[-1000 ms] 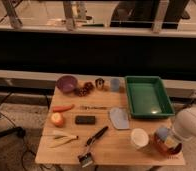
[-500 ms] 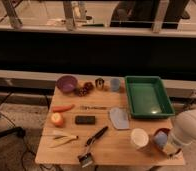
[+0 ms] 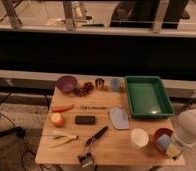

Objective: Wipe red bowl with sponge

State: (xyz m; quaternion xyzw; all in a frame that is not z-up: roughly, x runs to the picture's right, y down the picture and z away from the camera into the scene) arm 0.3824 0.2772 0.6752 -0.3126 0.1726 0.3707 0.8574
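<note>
Across the middle of the view stands the light wooden table, and it's crowded. At the far right corner lies the rectangular green plastic tray, the largest thing on it. Just off the table's near right corner comes the robot's bulky white arm, reaching in over the edge.

At the far left sits the round purple bowl. Well apart from it, right at the near right corner, is the round glossy reddish-brown bowl, beneath the arm's end. The flat blue-grey cloth lies below the tray, and the round white cup stands just beside the red bowl on its left. The black rectangular block lies mid-table.

Down to the small light-blue rectangular sponge: it's inside the red bowl, tilted. Its long axis seems to run from upper left to lower right, with the yellowish side at the lower right end.

The gripper is at that same end of the sponge, over the bowl. Whether it grips the sponge or not, I cannot tell.
</note>
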